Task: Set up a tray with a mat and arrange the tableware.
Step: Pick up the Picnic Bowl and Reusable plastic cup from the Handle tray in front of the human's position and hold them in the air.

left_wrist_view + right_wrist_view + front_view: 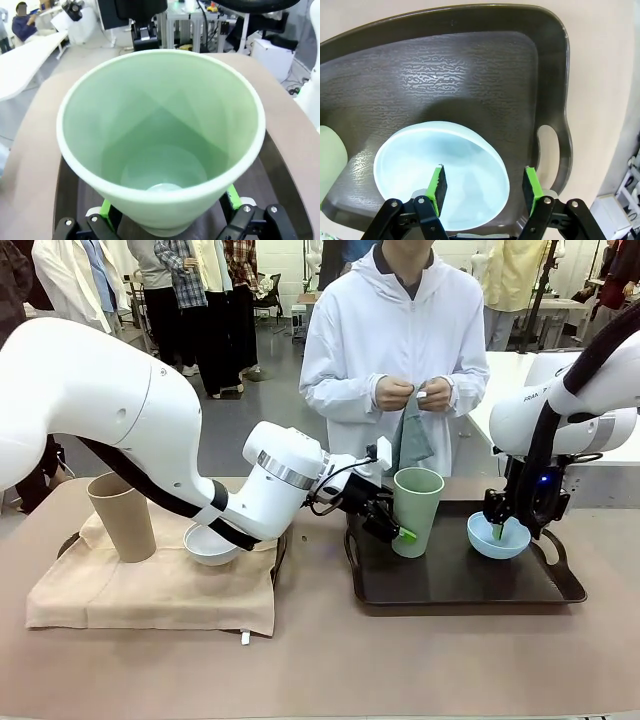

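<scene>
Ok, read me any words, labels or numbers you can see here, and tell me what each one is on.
"FRAN", with the rest of the word cut off: on the white casing of the right arm.
White tag at the front edge of the mat: too small to read.
Nothing else carries print that can be read.

green cup, blue bowl on tray

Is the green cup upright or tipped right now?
Upright: the pale green cup stands base-down on the dark tray, mouth facing up.
</scene>
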### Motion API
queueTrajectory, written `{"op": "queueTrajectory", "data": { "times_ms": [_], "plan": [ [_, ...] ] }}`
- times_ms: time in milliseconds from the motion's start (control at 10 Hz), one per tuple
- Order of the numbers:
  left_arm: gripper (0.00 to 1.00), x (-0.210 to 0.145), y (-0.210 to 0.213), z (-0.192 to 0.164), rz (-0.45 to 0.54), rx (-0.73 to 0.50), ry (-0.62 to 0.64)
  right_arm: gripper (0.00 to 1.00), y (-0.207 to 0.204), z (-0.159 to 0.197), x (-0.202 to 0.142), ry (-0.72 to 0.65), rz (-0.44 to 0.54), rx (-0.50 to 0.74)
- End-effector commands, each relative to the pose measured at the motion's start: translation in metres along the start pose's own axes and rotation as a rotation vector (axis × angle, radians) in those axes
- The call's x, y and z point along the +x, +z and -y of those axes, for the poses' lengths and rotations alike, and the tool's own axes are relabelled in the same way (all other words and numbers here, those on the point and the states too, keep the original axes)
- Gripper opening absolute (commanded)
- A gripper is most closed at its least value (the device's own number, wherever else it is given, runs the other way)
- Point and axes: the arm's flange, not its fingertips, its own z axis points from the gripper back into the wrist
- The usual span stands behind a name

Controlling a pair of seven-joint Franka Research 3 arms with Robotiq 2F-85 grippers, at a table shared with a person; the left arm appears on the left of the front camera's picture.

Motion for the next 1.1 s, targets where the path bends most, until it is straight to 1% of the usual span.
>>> {"op": "queueTrajectory", "data": {
  "times_ms": [0,400,500,600,700,800,900,1000],
  "plan": [
    [1.0,0.003,-0.008,-0.005,0.03,-0.018,-0.038,0.79,0.0,0.003,0.008,0.008,-0.002,0.019],
    [1.0,0.004,-0.024,-0.007,0.046,-0.033,-0.055,0.79,0.0,0.002,0.009,0.0,-0.015,0.014],
    [0.41,0.004,-0.024,-0.006,0.051,-0.029,-0.06,0.79,0.0,0.002,0.006,0.031,-0.009,0.015],
    [0.4,0.004,-0.024,-0.008,0.051,-0.031,-0.067,0.19,0.001,0.003,0.006,0.037,-0.014,0.015],
    [0.0,0.004,-0.023,-0.009,0.048,-0.025,-0.065,0.19,0.001,0.004,0.007,0.038,-0.016,0.021],
    [0.39,0.003,-0.021,-0.011,0.049,-0.019,-0.06,0.0,0.0,0.004,0.008,0.026,-0.014,0.007],
    [0.0,0.002,-0.022,-0.01,0.046,-0.022,-0.058,0.13,-0.001,0.005,0.009,0.019,-0.019,0.003],
    [0.0,0.001,-0.022,-0.01,0.042,-0.022,-0.053,0.0,-0.002,0.004,0.01,0.021,-0.02,0.004]
  ]
}}
